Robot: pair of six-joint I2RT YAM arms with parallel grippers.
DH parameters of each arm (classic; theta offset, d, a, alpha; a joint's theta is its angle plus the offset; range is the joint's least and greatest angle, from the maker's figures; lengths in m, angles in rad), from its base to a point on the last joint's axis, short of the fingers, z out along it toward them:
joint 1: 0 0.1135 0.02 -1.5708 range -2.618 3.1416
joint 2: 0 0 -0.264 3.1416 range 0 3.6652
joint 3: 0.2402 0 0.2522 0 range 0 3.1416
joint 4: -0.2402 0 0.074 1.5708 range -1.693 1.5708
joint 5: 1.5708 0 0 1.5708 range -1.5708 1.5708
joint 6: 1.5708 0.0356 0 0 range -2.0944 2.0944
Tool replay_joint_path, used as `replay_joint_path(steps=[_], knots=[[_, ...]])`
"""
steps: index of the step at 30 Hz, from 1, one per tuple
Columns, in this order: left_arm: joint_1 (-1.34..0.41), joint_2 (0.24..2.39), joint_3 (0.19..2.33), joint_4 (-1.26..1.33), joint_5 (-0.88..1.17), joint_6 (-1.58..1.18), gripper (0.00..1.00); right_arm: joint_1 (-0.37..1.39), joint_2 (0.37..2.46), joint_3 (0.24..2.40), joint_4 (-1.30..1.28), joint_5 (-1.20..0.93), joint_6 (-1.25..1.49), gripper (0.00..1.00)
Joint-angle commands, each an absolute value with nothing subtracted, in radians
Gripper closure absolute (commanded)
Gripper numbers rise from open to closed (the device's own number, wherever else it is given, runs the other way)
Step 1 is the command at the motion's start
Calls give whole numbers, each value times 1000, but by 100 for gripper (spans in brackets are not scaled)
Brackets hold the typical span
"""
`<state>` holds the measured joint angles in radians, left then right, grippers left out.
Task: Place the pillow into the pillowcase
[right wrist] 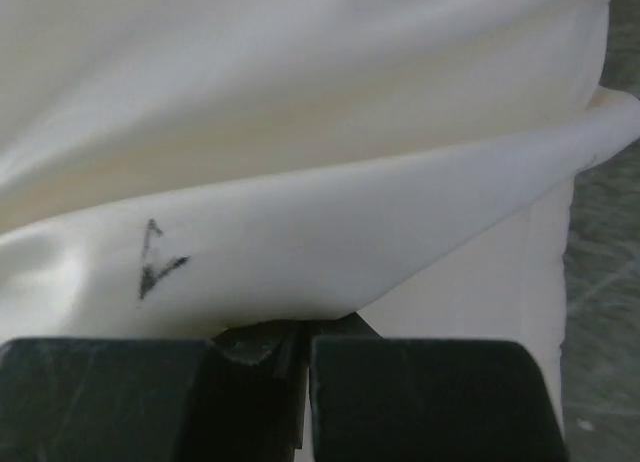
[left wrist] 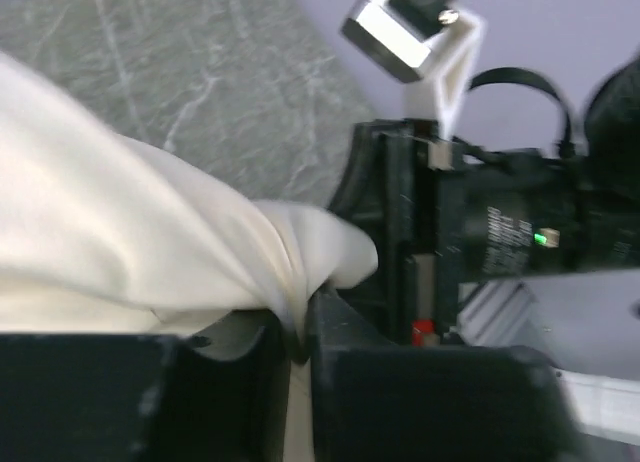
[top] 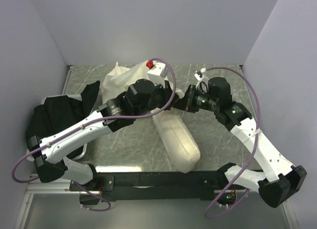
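Note:
The pillow [top: 179, 140] is a plump cream cushion lying at an angle at the table's middle, its near end by the front rail. The pillowcase [top: 120, 78], thin wrinkly cream fabric, lies behind it, partly hidden under my left arm. My left gripper [top: 173, 98] is at the pillow's far end. In the left wrist view it [left wrist: 297, 347] is shut on a pinched fold of pillowcase [left wrist: 150, 252]. My right gripper [top: 184, 104] faces it closely. In the right wrist view it [right wrist: 303, 372] is shut on the edge of the cream pillowcase fabric [right wrist: 330, 232], which bears a small pen mark.
A black cloth heap [top: 57, 112] lies at the left side of the marbled table [top: 223, 135]. Lilac walls [top: 148, 26] close in the back and both sides. A black rail [top: 158, 178] runs along the front edge.

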<state>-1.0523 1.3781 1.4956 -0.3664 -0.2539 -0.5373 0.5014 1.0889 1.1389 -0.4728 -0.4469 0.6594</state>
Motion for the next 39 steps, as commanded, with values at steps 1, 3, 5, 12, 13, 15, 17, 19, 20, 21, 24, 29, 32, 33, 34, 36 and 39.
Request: replay_joint_path(steps=[1,3,5,12,13,15,17,19,20,21,24,29,32,33,34,36,39], knots=[[-1062,1379,1580,-382,-201,-537,70,410,1048,1146,-157,-681,807,100],[-1062,1358,1571,-411,-267,-558,34,359,1026,1040,26,-767,935,100],[-1062,1348,1560,-467,-397,-603,20,319,1022,941,121,-845,1027,100],[-1062,1206,1230,-517,-759,-824,26,210,1058,743,536,-1005,1299,100],[-1062,1184,1174,-494,-764,-848,30,204,1060,742,551,-1008,1316,100],[-1062,1123,1013,-418,-764,-854,40,198,1063,761,522,-1011,1313,100],[-1062,1068,918,-319,-770,-870,51,193,1058,775,528,-1009,1336,100],[-1062,1043,792,-142,-747,-803,58,192,1052,790,505,-1011,1339,100],[-1062,1037,755,-77,-738,-766,61,193,1046,802,497,-1008,1338,100],[-1062,1045,706,-10,-724,-729,60,192,1037,808,474,-1006,1336,100],[-1060,1133,706,136,-756,-635,48,192,1014,819,472,-989,1361,100],[-1019,1267,771,258,-883,-534,23,192,983,848,440,-976,1385,100],[-968,1322,822,281,-896,-494,19,187,973,845,472,-974,1439,100],[-959,1339,842,311,-893,-474,19,184,976,841,515,-974,1459,100],[-947,1354,851,325,-888,-438,19,184,980,838,544,-976,1483,100],[-940,1384,870,360,-876,-402,23,183,1002,821,641,-973,1566,100],[-940,1385,880,423,-781,-344,50,184,1038,802,750,-965,1655,100]])
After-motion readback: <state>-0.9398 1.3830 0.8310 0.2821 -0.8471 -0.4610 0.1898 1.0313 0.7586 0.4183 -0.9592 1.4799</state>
